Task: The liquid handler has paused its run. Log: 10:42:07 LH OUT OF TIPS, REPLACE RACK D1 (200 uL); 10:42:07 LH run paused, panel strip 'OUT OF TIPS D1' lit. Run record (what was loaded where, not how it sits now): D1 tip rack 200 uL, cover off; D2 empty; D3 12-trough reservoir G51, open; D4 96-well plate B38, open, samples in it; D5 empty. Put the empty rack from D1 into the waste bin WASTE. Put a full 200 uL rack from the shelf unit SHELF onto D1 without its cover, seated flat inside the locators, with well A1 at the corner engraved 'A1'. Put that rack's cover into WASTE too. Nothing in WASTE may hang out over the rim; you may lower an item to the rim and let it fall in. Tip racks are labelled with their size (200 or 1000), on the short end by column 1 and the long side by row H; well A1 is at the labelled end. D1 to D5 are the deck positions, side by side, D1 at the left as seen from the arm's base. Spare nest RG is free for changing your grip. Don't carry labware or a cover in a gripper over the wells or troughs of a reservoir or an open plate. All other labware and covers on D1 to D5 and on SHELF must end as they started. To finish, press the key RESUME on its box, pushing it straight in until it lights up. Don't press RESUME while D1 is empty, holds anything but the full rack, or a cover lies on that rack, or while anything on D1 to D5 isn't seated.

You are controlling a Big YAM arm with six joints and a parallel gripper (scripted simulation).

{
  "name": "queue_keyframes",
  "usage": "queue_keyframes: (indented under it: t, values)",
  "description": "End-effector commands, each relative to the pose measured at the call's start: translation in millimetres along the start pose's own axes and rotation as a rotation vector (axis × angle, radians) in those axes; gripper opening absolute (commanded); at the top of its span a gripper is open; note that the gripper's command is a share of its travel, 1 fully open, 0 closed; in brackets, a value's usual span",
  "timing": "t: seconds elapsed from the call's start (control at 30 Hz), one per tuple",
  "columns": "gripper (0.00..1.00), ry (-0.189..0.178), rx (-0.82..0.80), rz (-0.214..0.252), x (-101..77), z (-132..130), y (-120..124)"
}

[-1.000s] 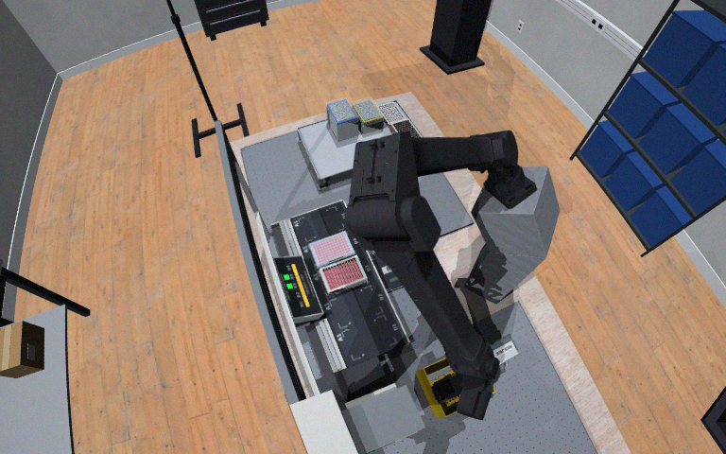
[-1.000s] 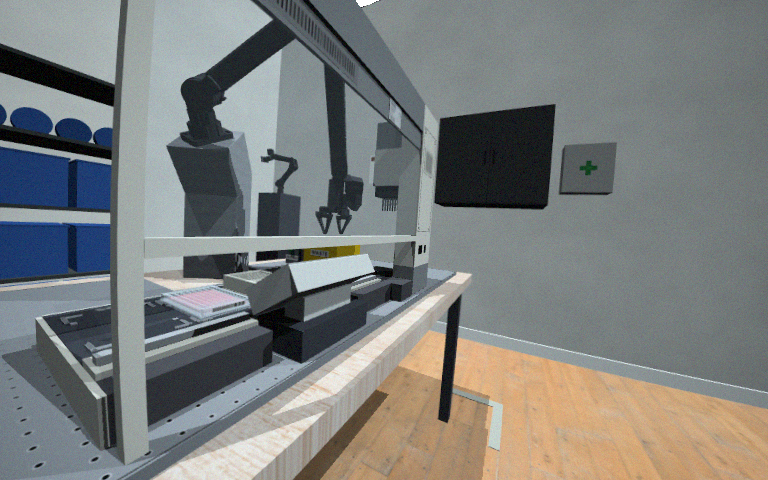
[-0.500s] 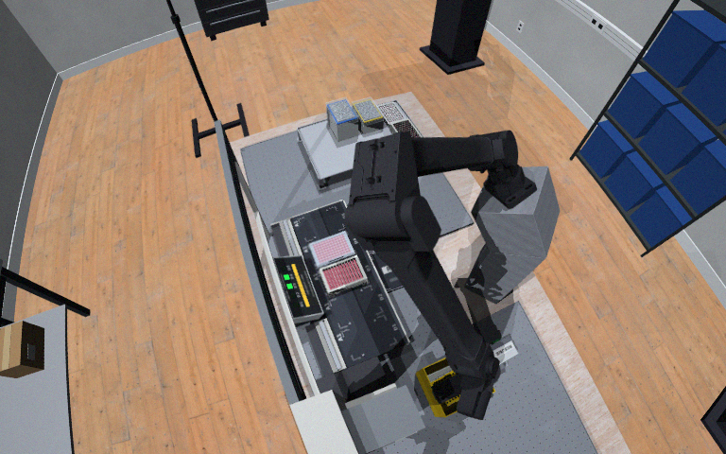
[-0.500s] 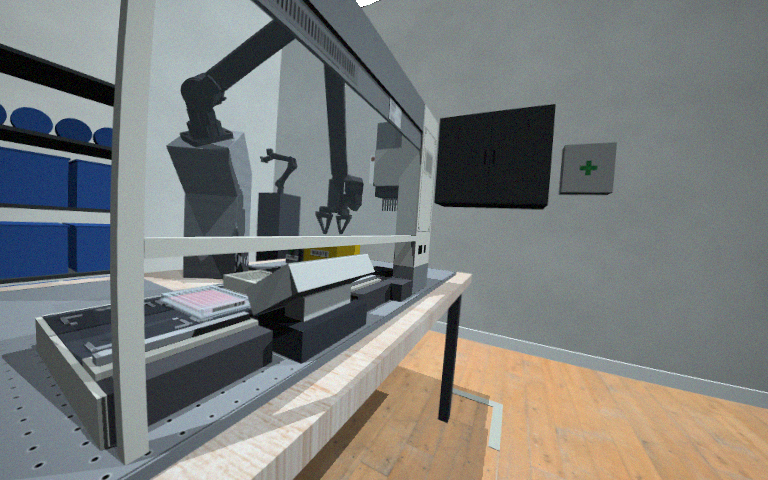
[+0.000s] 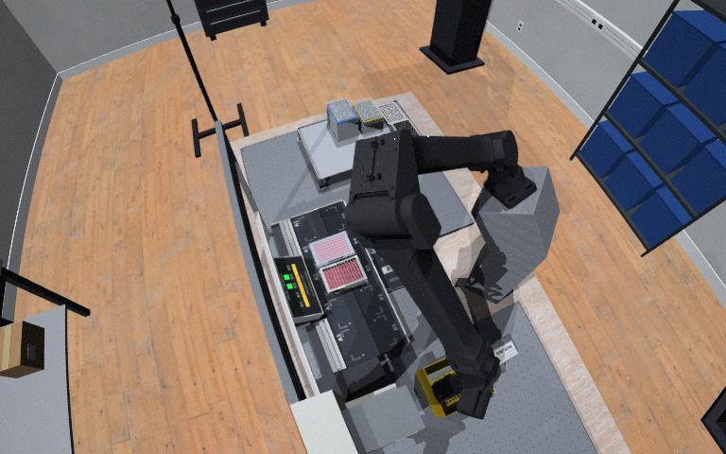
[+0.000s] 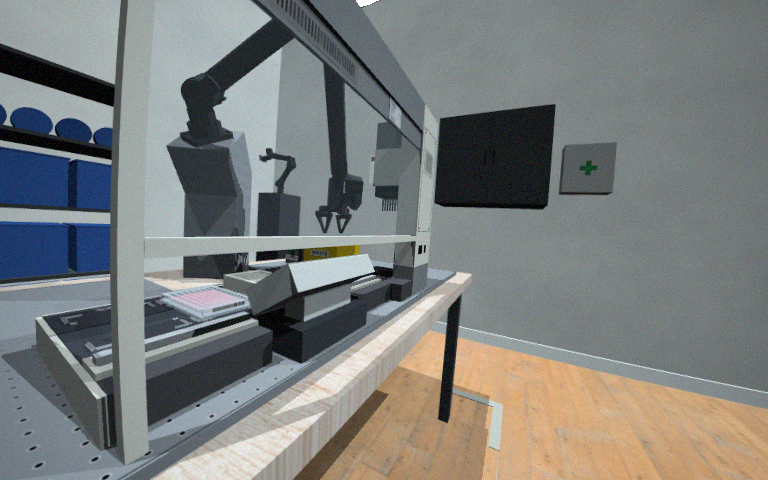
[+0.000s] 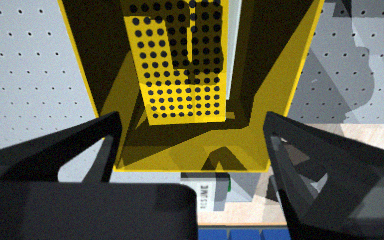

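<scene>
My gripper [image 7: 192,119] is open and empty, hanging just above the yellow waste bin [image 7: 190,145]. The empty yellow tip rack [image 7: 182,65], its top full of dark holes, lies tilted inside the bin, below the rim and clear of my fingers. In the overhead view the gripper [image 5: 474,398] is over the bin [image 5: 429,385] at the near end of the table. Deck position D1 [image 5: 358,331] is bare. The shelf unit at the far end holds a blue-topped rack [image 5: 342,117], a yellow-topped rack [image 5: 368,113] and a grey one [image 5: 393,112]. The side view shows the gripper [image 6: 333,217] above the bin [image 6: 331,251].
Two pink-filled labware items [image 5: 332,249] [image 5: 343,272] sit mid-deck. The control panel [image 5: 300,286] shows an amber strip and green lights. A small labelled box [image 7: 212,192] stands beside the bin. The arm's grey pedestal [image 5: 516,224] is to the right, and the handler's frame [image 6: 130,226] encloses the deck.
</scene>
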State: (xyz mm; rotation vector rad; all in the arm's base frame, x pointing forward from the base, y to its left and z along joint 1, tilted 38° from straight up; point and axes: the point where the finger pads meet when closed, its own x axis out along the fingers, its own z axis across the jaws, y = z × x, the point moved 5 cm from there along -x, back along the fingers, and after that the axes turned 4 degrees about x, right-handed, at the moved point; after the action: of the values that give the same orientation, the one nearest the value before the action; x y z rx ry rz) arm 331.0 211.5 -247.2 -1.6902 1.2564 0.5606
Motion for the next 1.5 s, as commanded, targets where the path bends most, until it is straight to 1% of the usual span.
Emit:
queue_keyframes:
  t: [0.0,0.17,0.6,0.67,0.7,0.73,1.17,1.23,1.27,1.3,1.33,1.47]
  values:
    - [1.0,-0.026,0.007,-0.028,-21.8,11,-8]
    - [1.0,-0.024,0.004,-0.025,-26.5,10,-6]
    - [1.0,-0.028,0.007,-0.026,-48.6,11,-7]
    - [1.0,-0.028,0.007,-0.026,-48.6,11,-7]
    - [1.0,-0.019,-0.001,-0.02,-45.7,10,-2]
    - [1.0,-0.026,0.005,-0.025,-51.6,10,-5]
    - [1.0,-0.028,0.007,-0.025,-73.7,10,-6]
    - [1.0,-0.028,0.007,-0.025,-73.7,10,-6]
    - [1.0,-0.01,-0.008,-0.013,-66.6,7,3]
    - [1.0,-0.021,0.0,-0.02,-74.2,8,-2]
    - [1.0,-0.025,0.004,-0.023,-78.1,8,-4]
    - [1.0,-0.033,0.012,-0.029,-86.5,13,-8]
